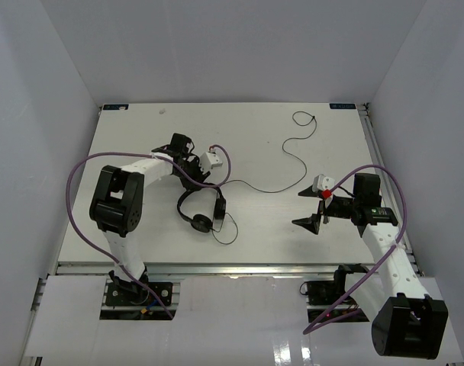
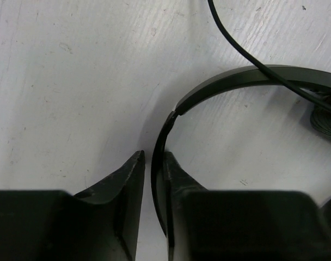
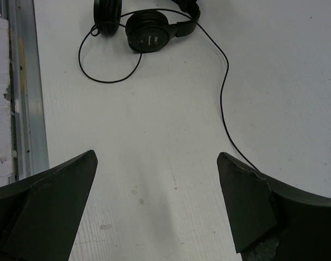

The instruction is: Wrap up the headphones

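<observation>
The black headphones (image 1: 200, 215) lie on the white table (image 1: 140, 137), left of the middle, with both ear cups side by side. My left gripper (image 1: 190, 187) is down at the thin headband (image 2: 236, 81). Its jaws stand narrowly apart around the band (image 2: 153, 155). The band rests against the right finger, and a sliver of table shows between it and the left finger. The thin cord (image 1: 285, 156) runs right and back to a small loop. My right gripper (image 1: 316, 213) is wide open and empty (image 3: 155, 154), with the ear cups (image 3: 147, 31) and cord (image 3: 225, 103) ahead of it.
A metal rail (image 3: 24, 109) runs along the table's near edge. Thick purple arm cables (image 1: 79, 175) arc beside both arms. White walls close in the table at the back and both sides. A cord loop (image 3: 108, 60) lies just in front of the ear cups.
</observation>
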`<state>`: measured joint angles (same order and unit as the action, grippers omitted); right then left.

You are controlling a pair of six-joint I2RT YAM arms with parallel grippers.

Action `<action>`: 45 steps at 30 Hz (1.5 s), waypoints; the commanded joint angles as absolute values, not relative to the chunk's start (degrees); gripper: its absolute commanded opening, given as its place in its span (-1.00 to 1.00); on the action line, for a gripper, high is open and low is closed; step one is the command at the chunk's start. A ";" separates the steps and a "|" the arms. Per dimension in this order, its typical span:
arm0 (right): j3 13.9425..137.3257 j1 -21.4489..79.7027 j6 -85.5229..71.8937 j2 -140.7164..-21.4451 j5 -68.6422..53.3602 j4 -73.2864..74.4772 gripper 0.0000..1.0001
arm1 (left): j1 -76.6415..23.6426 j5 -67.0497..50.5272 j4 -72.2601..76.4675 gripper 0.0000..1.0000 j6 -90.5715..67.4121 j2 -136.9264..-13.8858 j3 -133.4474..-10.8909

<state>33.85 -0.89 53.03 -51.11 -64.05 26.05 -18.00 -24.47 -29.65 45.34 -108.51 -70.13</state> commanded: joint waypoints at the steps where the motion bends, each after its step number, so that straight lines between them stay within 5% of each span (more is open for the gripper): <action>1: 34.89 -0.97 53.05 -50.67 -65.57 26.46 0.95 | -18.76 -22.91 -32.92 -0.51 45.11 -110.65 -69.67; 4: 34.89 -0.97 53.00 -50.52 -65.48 26.46 0.95 | -18.81 -22.33 -32.73 -0.91 43.51 -110.33 -69.49; 6: 34.89 -0.97 52.94 -50.51 -65.36 26.46 0.95 | -18.81 -22.32 -32.26 -1.00 41.54 -109.12 -69.29; 17: 38.56 -0.68 48.58 -53.13 -63.38 24.61 0.96 | -14.83 -12.46 -27.63 -1.00 4.02 -95.30 -66.16; 25: 53.11 16.67 28.94 -66.72 -38.88 9.38 0.98 | -13.37 -20.69 -19.06 -1.00 -11.07 -72.69 -49.99; 32: 75.97 19.69 46.77 -86.73 -59.30 23.76 0.81 | -13.27 -24.76 -21.67 -1.00 -6.37 -60.48 -46.68; 39: 91.47 21.25 55.65 -103.26 -67.51 32.87 0.81 | -13.35 -30.98 -25.87 -1.00 -1.77 -55.08 -48.66; 45: 87.90 28.57 54.38 -106.30 -67.67 32.42 0.80 | -13.36 -32.95 -27.94 -1.00 -1.41 -54.01 -51.39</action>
<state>90.19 22.99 53.83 -107.07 -63.94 30.94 -13.34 -28.46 -26.54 -2.10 -55.80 -47.17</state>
